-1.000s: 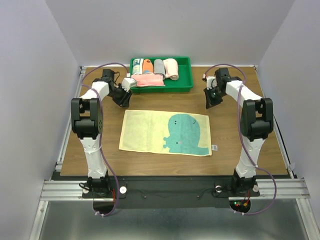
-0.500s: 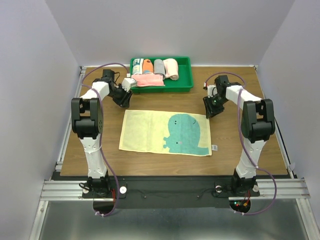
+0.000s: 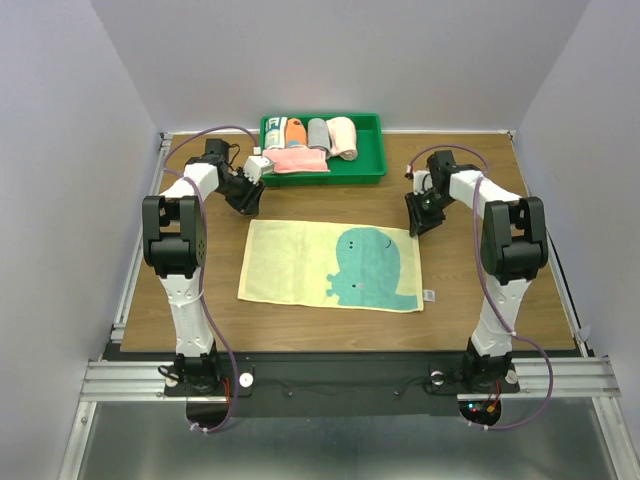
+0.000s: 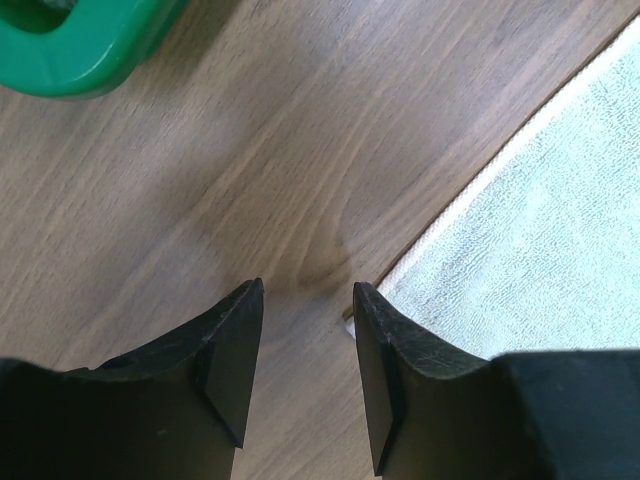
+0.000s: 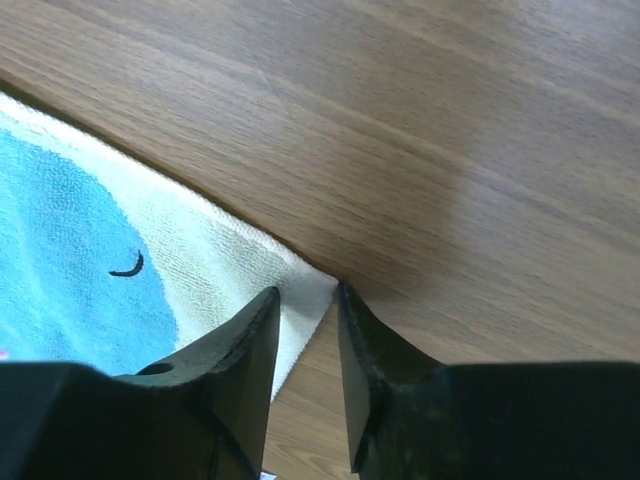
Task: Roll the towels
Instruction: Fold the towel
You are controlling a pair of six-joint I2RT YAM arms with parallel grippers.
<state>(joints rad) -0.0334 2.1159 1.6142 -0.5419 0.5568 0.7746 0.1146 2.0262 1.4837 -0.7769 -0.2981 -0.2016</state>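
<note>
A pale yellow towel with a teal figure (image 3: 330, 265) lies flat in the middle of the table. My left gripper (image 3: 247, 201) hovers low beside its far left corner, open, with bare wood between the fingers (image 4: 308, 292) and the towel's edge (image 4: 540, 220) just right of them. My right gripper (image 3: 418, 222) is at the far right corner, open, its jaws straddling the towel's white corner (image 5: 307, 292) (image 5: 310, 292) without pinching it. A peach-pink towel (image 3: 297, 160) lies folded in the tray.
A green tray (image 3: 375, 170) at the back centre holds several rolled towels, among them an orange one (image 3: 294, 131), a grey one (image 3: 317, 133) and a peach one (image 3: 343, 137). Its corner (image 4: 80, 45) is close to my left gripper. A small white tag (image 3: 428, 295) lies off the towel's near right corner.
My right gripper has come nearer and lower, from the far right down to the towel's far right corner, and its jaws have opened. The left arm and the towel have not moved.
</note>
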